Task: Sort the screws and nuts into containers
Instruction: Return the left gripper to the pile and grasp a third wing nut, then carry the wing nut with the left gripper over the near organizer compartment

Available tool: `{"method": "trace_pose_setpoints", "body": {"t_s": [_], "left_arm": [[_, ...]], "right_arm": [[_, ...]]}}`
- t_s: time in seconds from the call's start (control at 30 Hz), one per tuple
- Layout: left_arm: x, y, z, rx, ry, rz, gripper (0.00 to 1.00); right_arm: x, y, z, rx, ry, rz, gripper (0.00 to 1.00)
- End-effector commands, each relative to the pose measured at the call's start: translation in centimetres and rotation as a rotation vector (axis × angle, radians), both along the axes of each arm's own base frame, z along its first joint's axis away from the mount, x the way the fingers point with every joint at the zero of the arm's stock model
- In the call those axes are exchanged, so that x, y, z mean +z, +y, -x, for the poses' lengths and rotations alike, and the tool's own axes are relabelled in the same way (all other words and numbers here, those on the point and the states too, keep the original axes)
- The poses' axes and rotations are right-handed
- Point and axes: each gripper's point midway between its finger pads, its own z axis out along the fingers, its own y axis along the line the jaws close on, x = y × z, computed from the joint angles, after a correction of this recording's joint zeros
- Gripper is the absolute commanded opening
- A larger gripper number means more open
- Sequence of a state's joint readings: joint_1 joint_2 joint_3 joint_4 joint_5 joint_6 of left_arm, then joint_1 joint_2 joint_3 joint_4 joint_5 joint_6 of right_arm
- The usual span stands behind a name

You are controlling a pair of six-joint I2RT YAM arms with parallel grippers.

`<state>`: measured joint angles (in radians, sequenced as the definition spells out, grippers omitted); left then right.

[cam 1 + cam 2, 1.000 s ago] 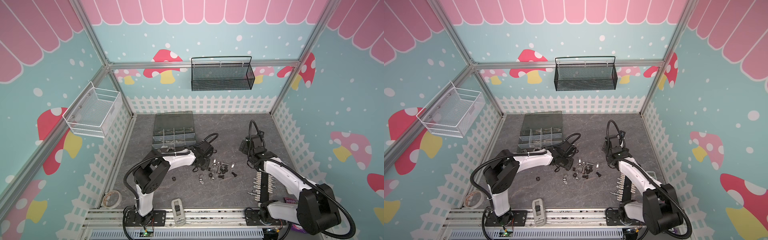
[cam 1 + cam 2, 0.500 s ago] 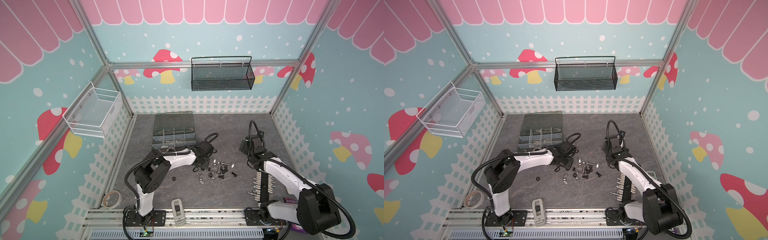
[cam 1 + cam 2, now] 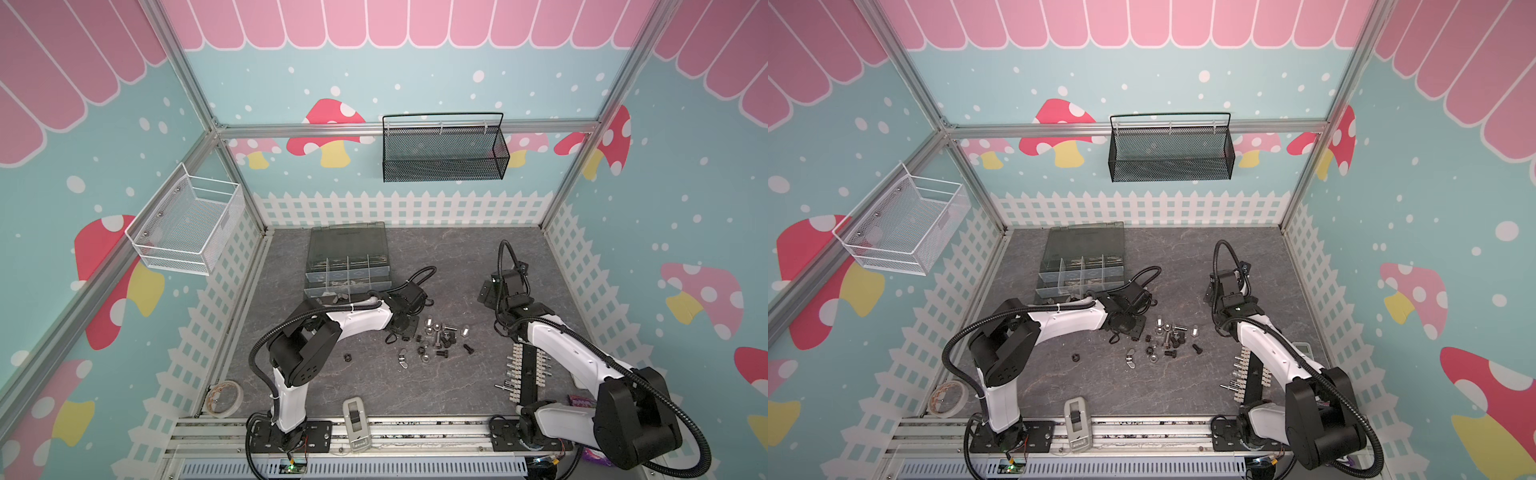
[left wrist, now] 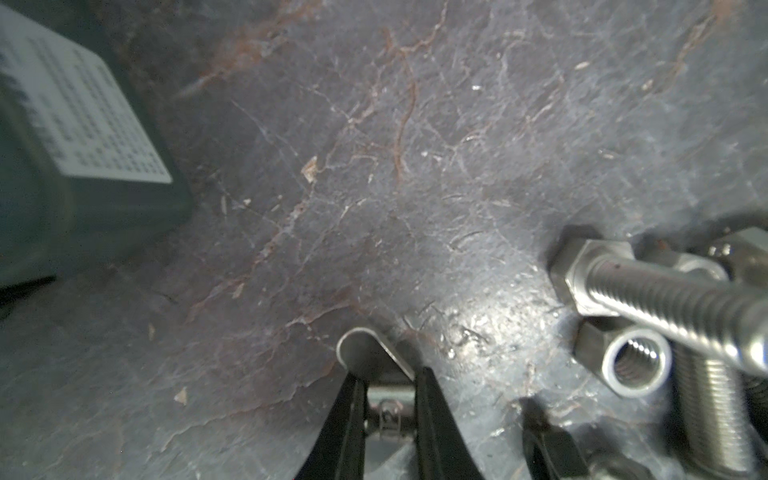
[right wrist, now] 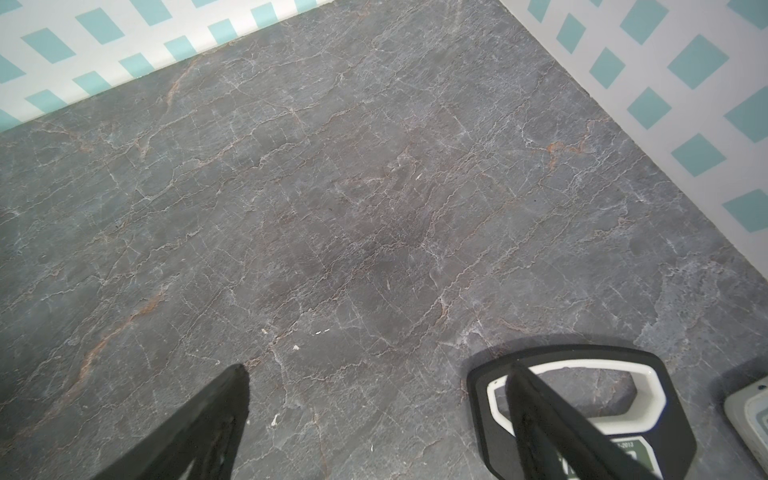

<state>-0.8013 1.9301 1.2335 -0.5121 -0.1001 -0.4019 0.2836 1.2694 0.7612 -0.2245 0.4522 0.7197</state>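
— Nuts (image 3: pixel 421 352) and screws (image 3: pixel 436 330) lie loose on the table (image 3: pixel 415 257), near the containers (image 3: pixel 349 274). What does the left gripper (image 4: pixel 386 376) have?
— Its fingers (image 4: pixel 349 415) stand narrow, pinching a silver wing nut (image 4: pixel 359 349), one wing poking past the tips. Small and smooth, it may pivot or slip out on the lift. The right gripper (image 5: pixel 376 370) gapes wide over bare table, holding nothing.
— And the compartments?
— The front one shows a few dark pieces (image 3: pixel 332 296); the others I cannot make out.
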Motion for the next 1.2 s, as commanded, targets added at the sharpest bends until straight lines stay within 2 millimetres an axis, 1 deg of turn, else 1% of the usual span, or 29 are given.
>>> {"method": "trace_pose_setpoints", "body": {"t_s": [0.0,0.17,0.4,0.7,0.83,1.0,1.17], "left_arm": [[-1.0,0.5,0.8,0.013,0.031,-0.042,0.16],[-0.5,1.0,0.5,0.033,0.009,-0.047,0.13],[1.1,1.8,0.0,0.075,-0.036,-0.036,0.11],[3.0,3.6,-0.8,0.139,-0.072,-0.006,0.10],[4.3,4.5,-1.4,0.175,-0.094,0.029,0.09],[6.0,6.4,-2.3,0.238,-0.133,0.059,0.10],[7.6,9.6,-3.3,0.336,-0.174,0.102,0.10]], "right_arm": [[-0.2,0.1,0.1,-0.017,0.007,-0.005,0.97],[-0.4,0.1,0.2,-0.017,0.011,-0.005,0.97],[-0.5,0.0,0.3,-0.020,0.012,-0.004,0.97],[-0.4,-0.1,0.3,-0.020,0.011,-0.002,0.97],[-0.5,-0.1,0.3,-0.021,0.012,0.000,0.97],[-0.3,-0.1,0.2,-0.022,0.009,0.002,0.97],[-0.1,-0.1,0.1,-0.022,0.004,0.005,0.97]]}}
